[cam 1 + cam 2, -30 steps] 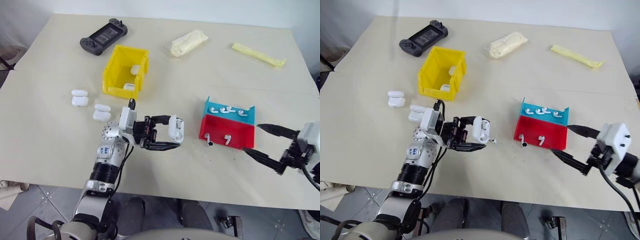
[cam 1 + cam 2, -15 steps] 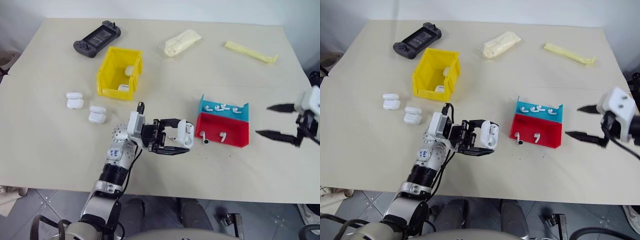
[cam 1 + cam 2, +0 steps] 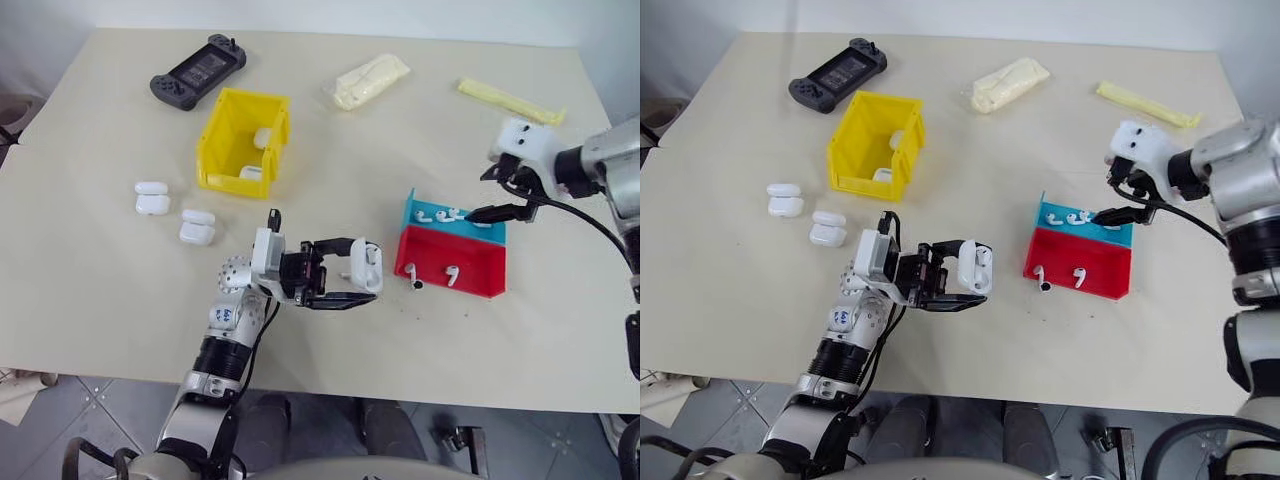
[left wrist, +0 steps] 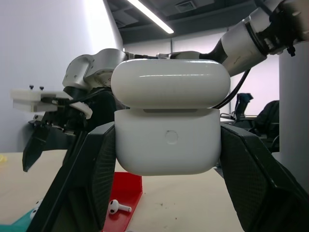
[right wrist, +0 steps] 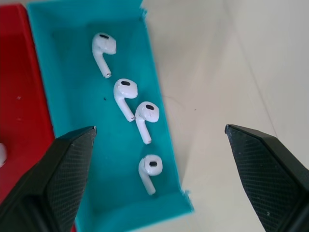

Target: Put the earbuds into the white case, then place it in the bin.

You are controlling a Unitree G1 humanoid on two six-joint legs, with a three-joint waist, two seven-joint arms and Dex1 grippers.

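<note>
My left gripper (image 3: 360,272) is shut on the white case (image 4: 166,145) and holds it above the table's near middle, with its lid raised. Several earbuds (image 5: 126,91) lie in a blue tray (image 3: 432,210). Two more earbuds (image 3: 450,275) lie in the red tray (image 3: 470,262) joined to its near side. My right gripper (image 5: 159,137) hangs open over the blue tray, pointing down, with the earbuds between its fingers (image 5: 63,169) and nothing held. The yellow bin (image 3: 222,150) stands at the back left.
Two white cases (image 3: 263,137) lie inside the bin. Two identical cases (image 3: 153,197) (image 3: 198,226) sit on the table to the left. A black game controller (image 3: 197,72), a cream packet (image 3: 370,82) and a yellow strip packet (image 3: 510,101) lie along the far side.
My right arm has swung from the table's near right edge up and inward; its open gripper now hangs over the blue tray. My left gripper has kept the case in place.
</note>
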